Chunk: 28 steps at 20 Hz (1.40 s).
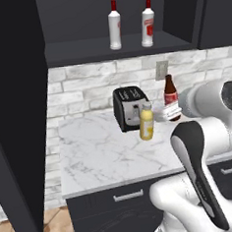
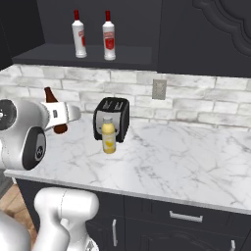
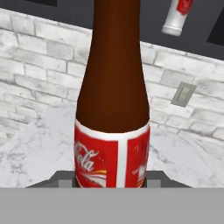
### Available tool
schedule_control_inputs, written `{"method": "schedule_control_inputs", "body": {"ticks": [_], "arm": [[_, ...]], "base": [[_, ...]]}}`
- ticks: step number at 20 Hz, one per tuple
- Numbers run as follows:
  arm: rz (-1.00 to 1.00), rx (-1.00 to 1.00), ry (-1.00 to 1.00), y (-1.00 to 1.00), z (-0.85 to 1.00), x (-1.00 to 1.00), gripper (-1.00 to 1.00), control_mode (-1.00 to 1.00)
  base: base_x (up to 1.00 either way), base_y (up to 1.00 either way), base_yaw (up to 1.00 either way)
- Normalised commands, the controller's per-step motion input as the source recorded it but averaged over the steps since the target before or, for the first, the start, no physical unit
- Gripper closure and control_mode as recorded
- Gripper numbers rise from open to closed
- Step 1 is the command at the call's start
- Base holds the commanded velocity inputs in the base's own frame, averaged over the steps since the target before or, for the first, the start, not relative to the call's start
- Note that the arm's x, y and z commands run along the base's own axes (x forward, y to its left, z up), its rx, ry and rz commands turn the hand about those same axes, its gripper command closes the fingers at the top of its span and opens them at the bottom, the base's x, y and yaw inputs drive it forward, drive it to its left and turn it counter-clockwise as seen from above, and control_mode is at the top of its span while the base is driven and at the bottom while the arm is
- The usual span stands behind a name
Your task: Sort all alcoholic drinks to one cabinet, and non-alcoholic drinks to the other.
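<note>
Gripper is clamped on the small brown cola bottle, held upright at the marble counter near the brick wall. Two white red-capped bottles stand on the open cabinet shelf. Yellow juice bottle stands just before the toaster.

White script "Cola" — partly cut off — on the brown bottle's red label
</note>
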Motion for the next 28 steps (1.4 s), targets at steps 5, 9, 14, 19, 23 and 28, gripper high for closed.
{"method": "schedule_control_inputs", "body": {"ticks": [5,9,14,19,23,28], "arm": [[0.0,0.01,-0.03,-0.15,0.3,-0.02,1.0,-1.0],[0.0,0.0,-0.06,-0.14,0.16,-0.02,1.0,-1.0],[0.0,0.0,-0.08,-0.15,0.13,-0.02,1.0,-1.0],[-0.01,0.0,-0.04,-0.06,0.13,0.0,1.0,-1.0],[-0.01,0.0,0.0,0.0,0.07,0.0,1.0,-1.0],[-0.01,0.0,0.0,-0.01,0.02,-0.01,1.0,-1.0]], "base": [[0.0,0.0,0.0],[0.0,0.0,0.0],[0.0,0.0,0.0],[0.0,0.0,0.0],[0.0,0.0,0.0],[0.0,0.0,0.0]]}}
